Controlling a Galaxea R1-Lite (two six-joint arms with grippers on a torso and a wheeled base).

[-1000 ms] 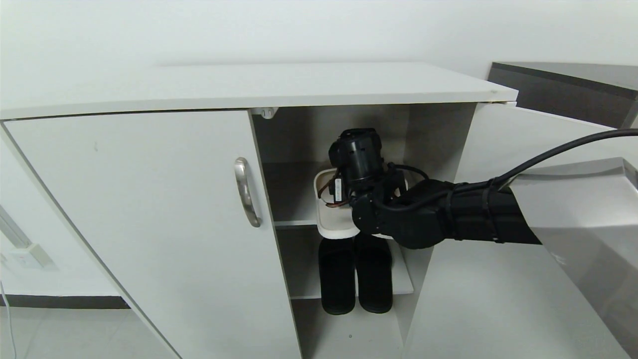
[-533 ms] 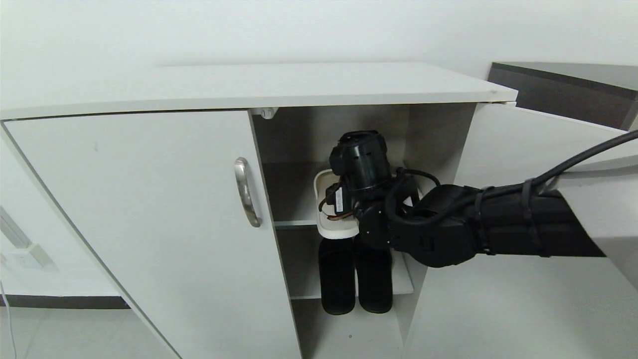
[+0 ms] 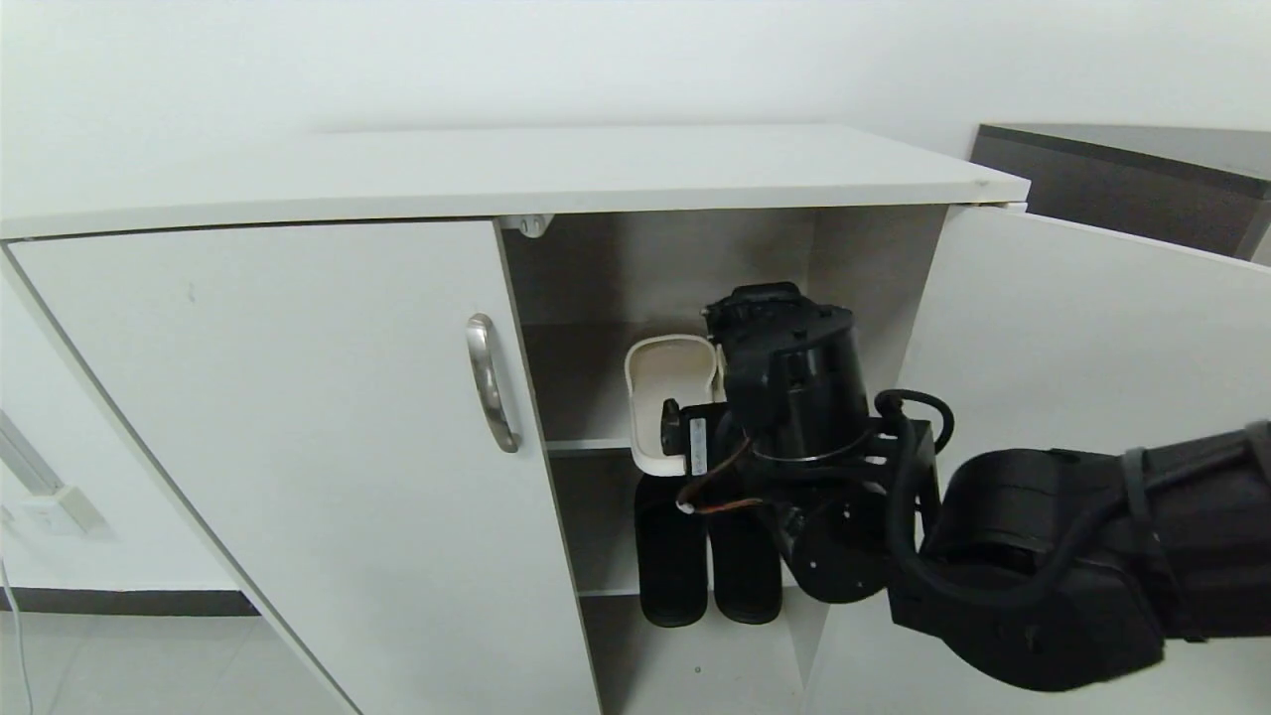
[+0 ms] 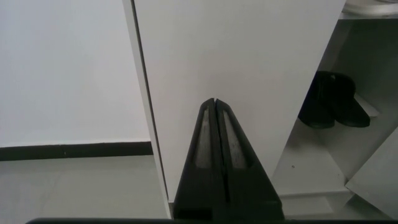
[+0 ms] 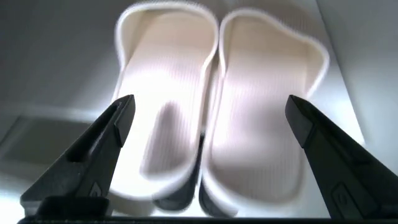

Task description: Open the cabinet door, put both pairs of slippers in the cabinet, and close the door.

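The right pincer [image 5: 208,109], fully open, faces the white slippers [image 3: 667,397] inside the cabinet [image 3: 596,169] at centre of the head view, directly above the black slippers [image 3: 705,556]; the left pincer [image 4: 214,106] is closed on nothing.

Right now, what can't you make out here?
- Head view: black right arm covers the right one of the white rubber slippers on the upper shelf.
- Head view: black rubber slippers, far ends under that shelf and arm.
- Left wrist view: closed white cabinet door hides shelves behind it.
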